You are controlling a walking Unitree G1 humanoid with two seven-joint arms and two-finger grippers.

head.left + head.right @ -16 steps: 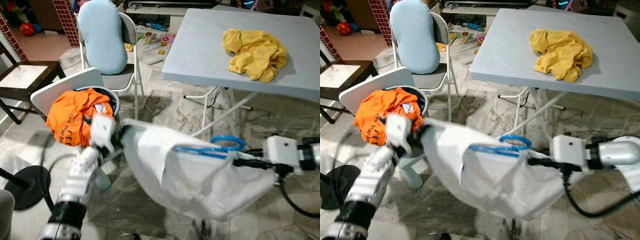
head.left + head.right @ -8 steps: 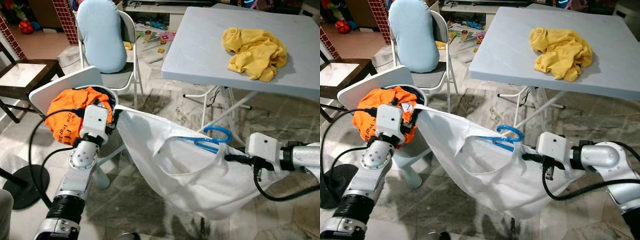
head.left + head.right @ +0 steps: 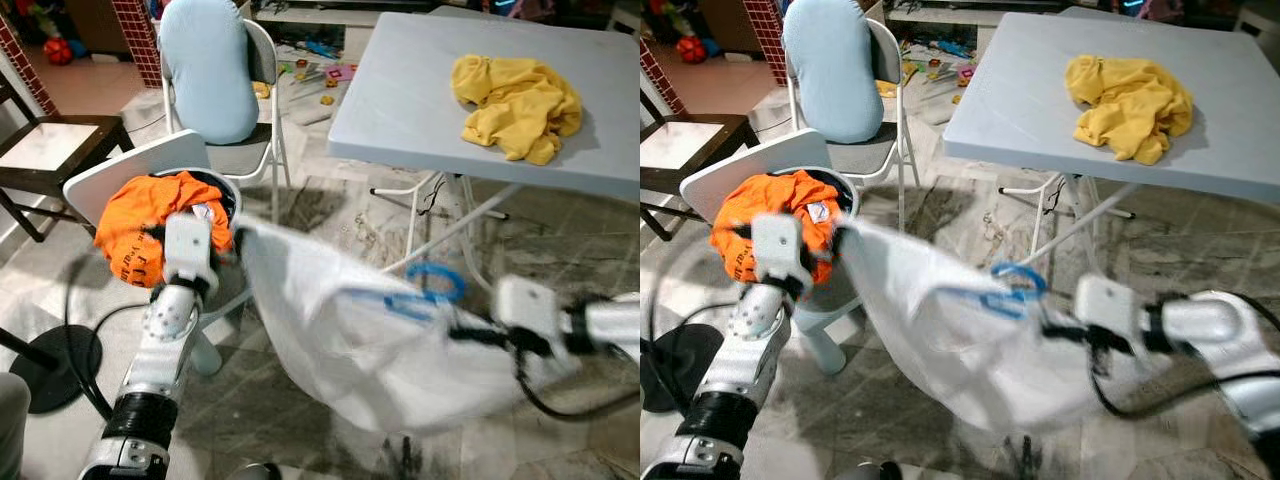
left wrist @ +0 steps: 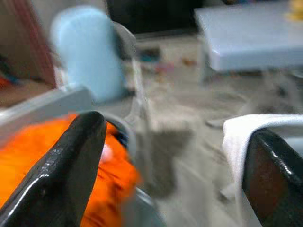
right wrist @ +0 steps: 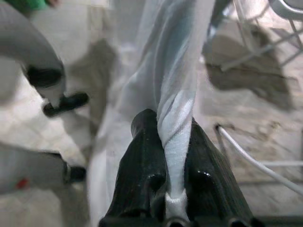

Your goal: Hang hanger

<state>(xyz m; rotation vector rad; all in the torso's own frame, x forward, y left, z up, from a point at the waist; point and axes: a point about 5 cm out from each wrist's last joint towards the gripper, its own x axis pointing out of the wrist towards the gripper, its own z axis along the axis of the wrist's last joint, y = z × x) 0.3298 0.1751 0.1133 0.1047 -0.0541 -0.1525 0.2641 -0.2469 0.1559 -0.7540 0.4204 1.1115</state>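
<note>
We've got the white garment (image 3: 340, 330) stretched out between both arms over the floor, with the blue hanger (image 3: 425, 290) poking out of its neck near the right side. Our left gripper (image 3: 228, 238) is raised next to the basket of orange clothes (image 3: 150, 225), fingers spread wide with a corner of the cloth lying against one finger (image 4: 272, 175). Our right gripper (image 5: 165, 156) reaches in from the right, blurry, pinched tight on a twisted fold of the fabric.
</note>
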